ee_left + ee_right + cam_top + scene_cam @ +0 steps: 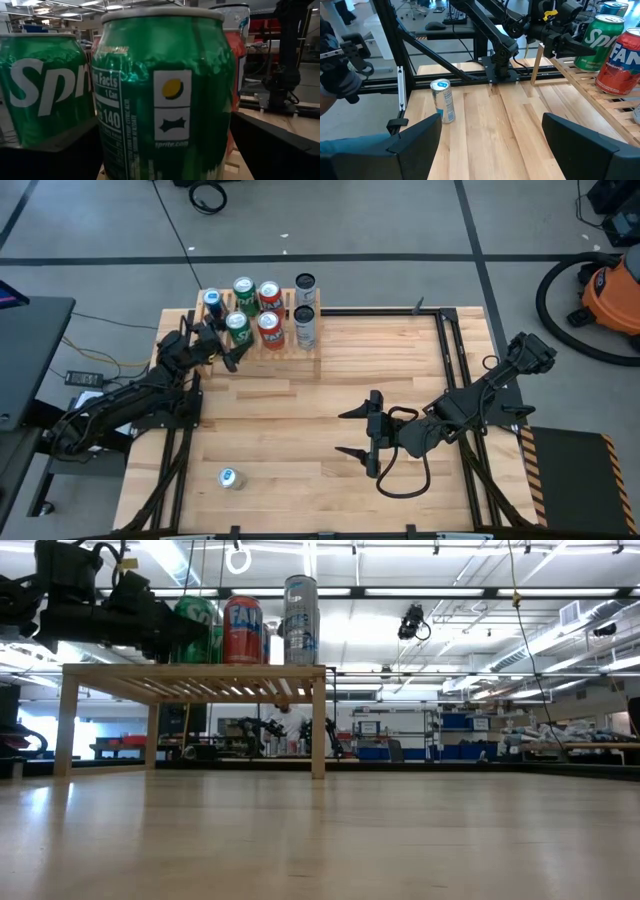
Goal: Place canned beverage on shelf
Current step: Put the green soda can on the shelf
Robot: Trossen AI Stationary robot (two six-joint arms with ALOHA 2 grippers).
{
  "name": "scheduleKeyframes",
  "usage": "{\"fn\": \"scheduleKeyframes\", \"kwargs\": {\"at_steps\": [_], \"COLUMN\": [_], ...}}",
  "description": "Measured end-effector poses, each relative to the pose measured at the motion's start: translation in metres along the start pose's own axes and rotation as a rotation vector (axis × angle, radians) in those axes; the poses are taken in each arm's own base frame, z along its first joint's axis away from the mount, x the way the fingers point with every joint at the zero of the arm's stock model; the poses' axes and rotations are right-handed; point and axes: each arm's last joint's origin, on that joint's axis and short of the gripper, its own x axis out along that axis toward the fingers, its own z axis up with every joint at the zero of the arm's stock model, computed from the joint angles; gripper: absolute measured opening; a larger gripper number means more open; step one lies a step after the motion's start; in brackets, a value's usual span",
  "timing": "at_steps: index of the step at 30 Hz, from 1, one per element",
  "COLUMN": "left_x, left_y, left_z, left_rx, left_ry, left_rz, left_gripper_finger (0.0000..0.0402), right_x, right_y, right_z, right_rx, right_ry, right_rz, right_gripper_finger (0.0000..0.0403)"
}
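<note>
The light-wood slatted shelf (290,358) stands on short legs at the table's far left and carries several upright cans. My left gripper (227,344) is open around the near green Sprite can (165,95), which stands on the slats; one finger is on each side of its lower wall. A second green can (45,85) stands beside it. A silver-blue can (229,477) stands alone near the table's front left. My right gripper (358,434) hangs open over the table's middle with nothing between its fingers. My left gripper reaches the green can level, from the table's near-left side. A strip of wood and red can shows between one finger (280,150) and the can's wall. Whether the other finger (55,155) touches the can, I cannot tell.
Red Fanta cans (270,328) and silver cans (305,328) fill the shelf's middle and right. A blue can (212,301) stands at its far left corner. Bare wood lies between the shelf and my right gripper (490,132). A black frame rail (445,350) runs along the table's right.
</note>
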Motion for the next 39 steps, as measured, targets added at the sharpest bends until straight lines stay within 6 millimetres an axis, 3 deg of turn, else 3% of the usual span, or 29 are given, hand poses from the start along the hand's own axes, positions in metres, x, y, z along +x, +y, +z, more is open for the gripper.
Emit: {"fn": "scheduleKeyframes", "kwargs": {"at_steps": [39], "left_x": [-0.0003], "left_y": [-0.0005], "left_z": [0.0023], "left_rx": [-0.008], "left_ry": [-0.027], "left_rz": [-0.021], "left_gripper_finger": [0.0388], "right_x": [0.0000], "right_y": [0.0000], "right_z": [0.0000], "right_rx": [0.000], "right_ry": [0.000], "right_rz": [0.000], "right_gripper_finger": [0.0355]}}
